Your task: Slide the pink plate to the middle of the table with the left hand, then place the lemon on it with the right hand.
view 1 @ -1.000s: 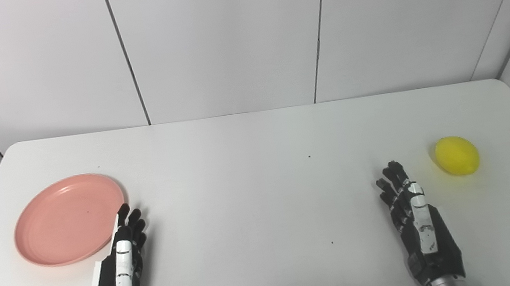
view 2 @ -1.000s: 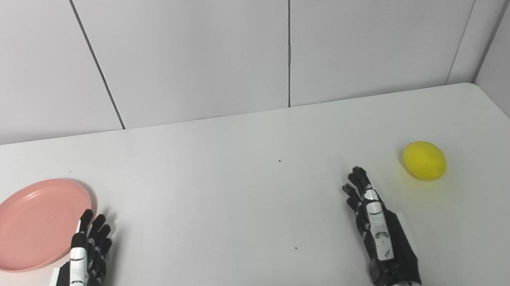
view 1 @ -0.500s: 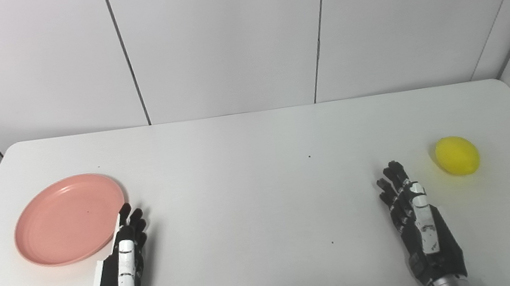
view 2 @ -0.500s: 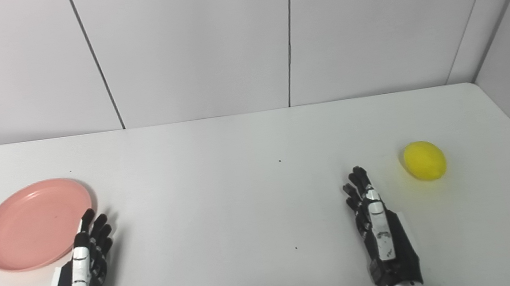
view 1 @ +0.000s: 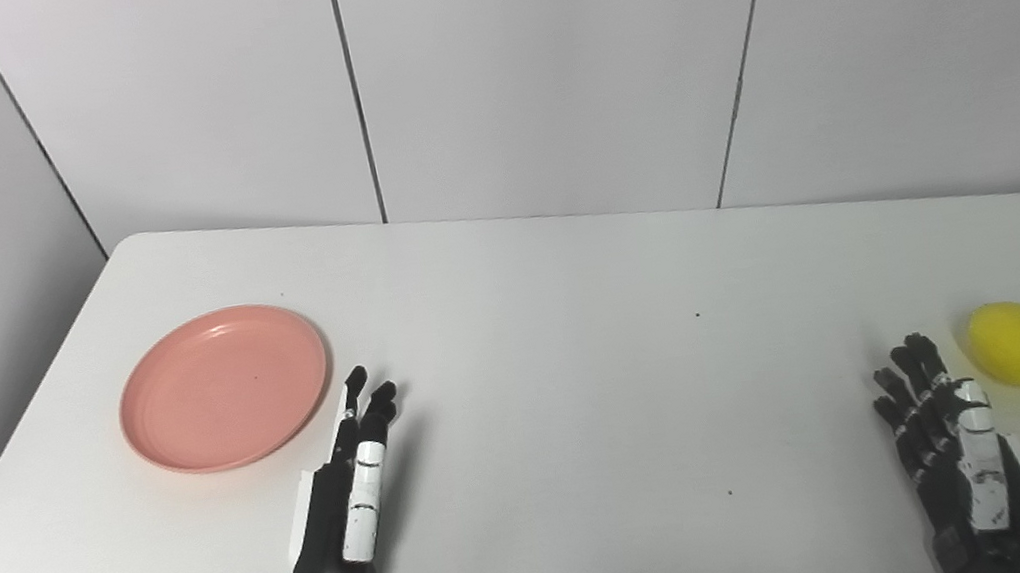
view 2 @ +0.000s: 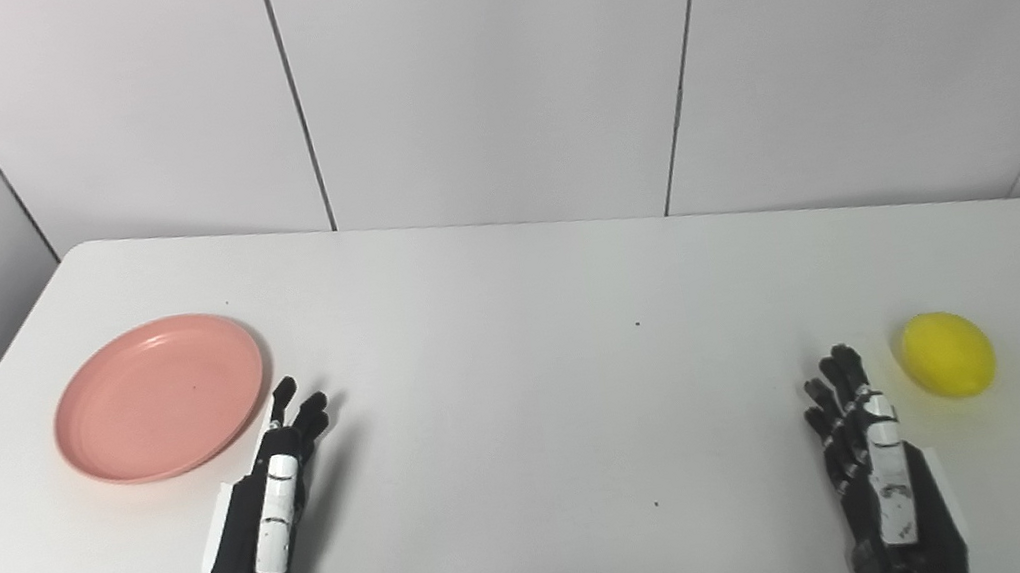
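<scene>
My left hand [view 1: 350,518] is held edge-on above the table with fingers pointing forward, holding nothing; the pink plate [view 1: 224,387] sits just ahead and left of its fingertips, probably not touching. My right hand [view 2: 889,488] is likewise empty and open, with the lemon [view 2: 948,353] near, ahead and right. I worry a low push could ride under the shallow rim and tip it, and a nudged lemon would roll. I see no readable writing.

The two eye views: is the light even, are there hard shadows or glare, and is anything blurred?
Left eye view: soft, even light; only faint shadows beside the left hand and under the lemon; the pink plate shows a mild sheen, no hard glare. Right eye view: the same, everything sharp; the right hand is cut by the bottom edge.
</scene>
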Robot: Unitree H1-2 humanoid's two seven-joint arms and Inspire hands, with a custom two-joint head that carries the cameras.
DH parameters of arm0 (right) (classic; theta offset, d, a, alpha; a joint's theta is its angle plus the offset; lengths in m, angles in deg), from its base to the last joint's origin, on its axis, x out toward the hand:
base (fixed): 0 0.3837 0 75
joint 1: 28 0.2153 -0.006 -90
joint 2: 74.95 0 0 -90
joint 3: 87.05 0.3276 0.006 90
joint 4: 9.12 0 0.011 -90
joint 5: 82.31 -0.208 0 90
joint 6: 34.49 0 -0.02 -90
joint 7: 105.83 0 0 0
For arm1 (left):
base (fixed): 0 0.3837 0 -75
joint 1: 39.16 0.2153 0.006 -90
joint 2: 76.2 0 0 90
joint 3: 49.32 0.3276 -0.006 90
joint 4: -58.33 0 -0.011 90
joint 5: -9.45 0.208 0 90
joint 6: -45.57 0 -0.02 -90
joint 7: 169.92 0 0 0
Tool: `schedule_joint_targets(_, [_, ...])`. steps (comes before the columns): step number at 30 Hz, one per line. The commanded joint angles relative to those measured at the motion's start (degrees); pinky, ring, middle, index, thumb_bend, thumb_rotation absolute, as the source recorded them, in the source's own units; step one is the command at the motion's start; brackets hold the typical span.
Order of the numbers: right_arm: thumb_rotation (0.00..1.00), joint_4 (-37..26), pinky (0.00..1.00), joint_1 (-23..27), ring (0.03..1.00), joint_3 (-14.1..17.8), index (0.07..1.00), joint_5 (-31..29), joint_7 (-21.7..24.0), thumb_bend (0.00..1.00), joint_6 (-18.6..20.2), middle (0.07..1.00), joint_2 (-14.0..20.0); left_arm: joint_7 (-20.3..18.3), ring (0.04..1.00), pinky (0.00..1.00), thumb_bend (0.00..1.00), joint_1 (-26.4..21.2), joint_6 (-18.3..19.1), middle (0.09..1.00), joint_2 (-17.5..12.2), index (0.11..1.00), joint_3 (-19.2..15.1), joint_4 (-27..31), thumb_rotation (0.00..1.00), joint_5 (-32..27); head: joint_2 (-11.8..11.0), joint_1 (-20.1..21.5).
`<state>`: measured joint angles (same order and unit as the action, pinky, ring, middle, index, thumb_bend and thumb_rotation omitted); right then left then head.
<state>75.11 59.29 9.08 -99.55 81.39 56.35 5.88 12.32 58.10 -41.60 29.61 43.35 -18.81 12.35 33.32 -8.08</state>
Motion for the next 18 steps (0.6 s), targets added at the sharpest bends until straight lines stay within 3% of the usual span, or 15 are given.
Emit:
schedule_joint_targets(1, [0.97,1.98,1.00,-0.82,0.978,0.71,0.964,-0.82,0.42,0.75,-0.16,0.978,0.28,0.36,0.938,0.99,0.57,2.90,-1.45,0.925,1.98,0.966,0.88,-0.27,1.00,0.39,0.03,-0.07])
schedule_joint_targets(18, [0.98,5.38,1.00,-0.37,0.991,2.15,0.976,-2.39,2.96,0.73,-1.87,0.983,0.77,2.60,0.937,0.97,0.57,2.61,-4.71,0.926,2.41,0.966,2.79,-4.08,1.00,1.10,-3.84,-4.40])
